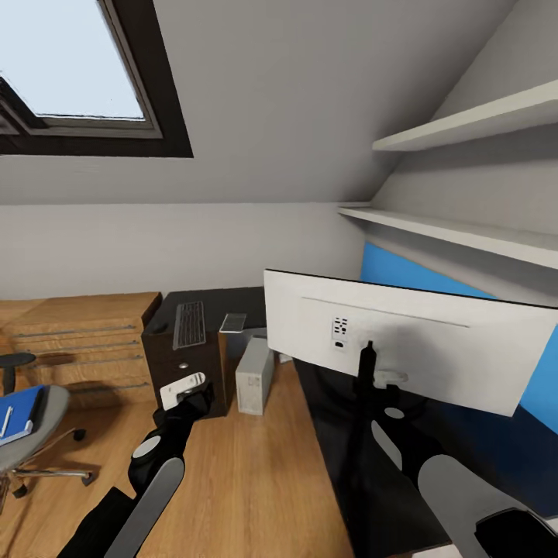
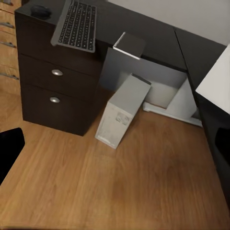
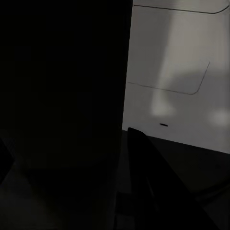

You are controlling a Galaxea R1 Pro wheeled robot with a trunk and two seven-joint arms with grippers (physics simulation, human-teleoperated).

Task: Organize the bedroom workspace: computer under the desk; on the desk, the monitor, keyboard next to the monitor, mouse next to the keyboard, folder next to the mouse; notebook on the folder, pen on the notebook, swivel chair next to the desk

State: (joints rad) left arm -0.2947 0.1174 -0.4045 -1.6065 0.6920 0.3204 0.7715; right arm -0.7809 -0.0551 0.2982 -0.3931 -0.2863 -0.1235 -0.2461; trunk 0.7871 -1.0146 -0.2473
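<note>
The monitor (image 1: 411, 341) stands on the glossy black desk (image 1: 364, 465) with its white back toward me. My right gripper (image 1: 366, 363) is up against that back near the stand; the right wrist view is dark, with the monitor (image 3: 177, 72) close. On the desk's far wing lie the keyboard (image 1: 190, 324), the grey notebook (image 1: 232, 322) and the mouse (image 2: 40, 10). The computer (image 1: 254, 376) stands on the floor beside the drawers. My left gripper (image 1: 195, 397) hangs open above the floor in front of the computer (image 2: 122, 110). The swivel chair (image 1: 35, 438) at far left carries the blue folder (image 1: 19, 415) and the pen (image 1: 6, 421).
A light wood cabinet (image 1: 85, 333) stands against the back wall left of the desk. The dark drawers (image 2: 57, 72) have round silver knobs. White shelves (image 1: 465, 124) run along the sloped right wall and a skylight (image 1: 77, 70) is above. Wooden floor (image 1: 256, 480) lies between chair and desk.
</note>
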